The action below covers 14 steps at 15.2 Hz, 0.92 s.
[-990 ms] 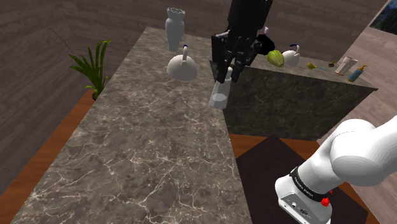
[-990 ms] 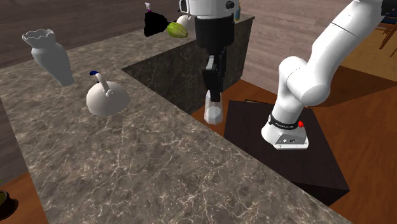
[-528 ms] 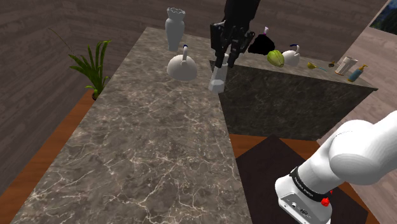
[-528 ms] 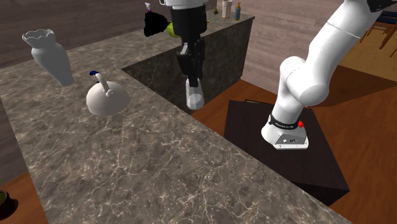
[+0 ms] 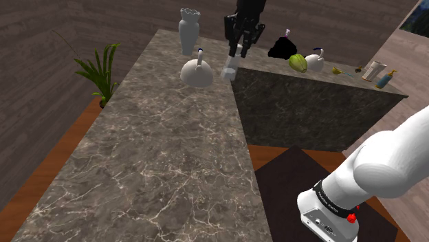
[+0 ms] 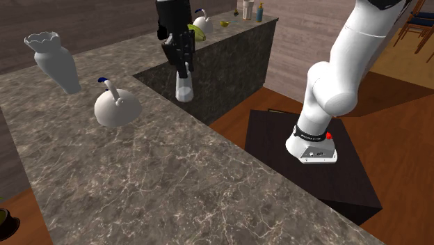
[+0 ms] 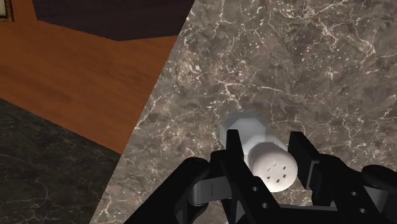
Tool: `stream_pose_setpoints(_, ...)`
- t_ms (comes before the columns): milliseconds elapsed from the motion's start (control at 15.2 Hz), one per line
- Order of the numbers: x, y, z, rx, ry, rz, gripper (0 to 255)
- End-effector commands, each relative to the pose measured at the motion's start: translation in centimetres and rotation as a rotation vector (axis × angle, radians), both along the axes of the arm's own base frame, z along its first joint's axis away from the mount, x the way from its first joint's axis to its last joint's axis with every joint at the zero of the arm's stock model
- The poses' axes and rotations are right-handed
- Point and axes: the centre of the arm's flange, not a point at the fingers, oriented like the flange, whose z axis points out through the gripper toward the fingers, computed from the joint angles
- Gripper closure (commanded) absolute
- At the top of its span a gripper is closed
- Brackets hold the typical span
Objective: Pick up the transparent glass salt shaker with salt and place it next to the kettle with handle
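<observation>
1. The pincer (image 7: pixel 267 151) is seen shut tight on the salt shaker (image 7: pixel 272 168): both black fingers are pressed to its sides just below the white, holed cap, and the pale body is hung upright beneath them.
2. The shaker is still some way short of the kettle (image 5: pixel 196 72), to the kettle's right in the shoulder view; a strip of bare marble is left between them.
3. It is held high over the table (image 5: pixel 158 165), by the table's edge on the side away from the kettle. Its base is not down on the marble.
4. The step in hand is judged to be the carry toward the kettle; the spot beside the kettle is not reached yet.
5. For a clean finish, the shaker should be lowered straight and slowly until its base is borne flat by the marble; only then should the fingers be parted and the hand lifted straight up.
6. Care is called for: a tall, narrow thing is easily tipped if released early or at a tilt, and with the edge so near, any correction is best made toward the kettle, short of its round belly.
7. Beyond the kettle, the white vase (image 5: pixel 188 31) is set well apart and should not be troubled.
</observation>
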Motion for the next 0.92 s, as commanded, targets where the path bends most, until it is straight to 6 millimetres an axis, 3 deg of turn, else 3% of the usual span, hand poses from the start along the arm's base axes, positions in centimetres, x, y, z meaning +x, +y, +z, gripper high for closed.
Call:
stream_pose_setpoints(0, 2.1, -1.4, 0.2, 0.0, -0.001, 0.001, 255)
stream_pose_setpoints(858, 16.0, -11.4, 0.2, 0.0, -0.001, 0.001, 255)
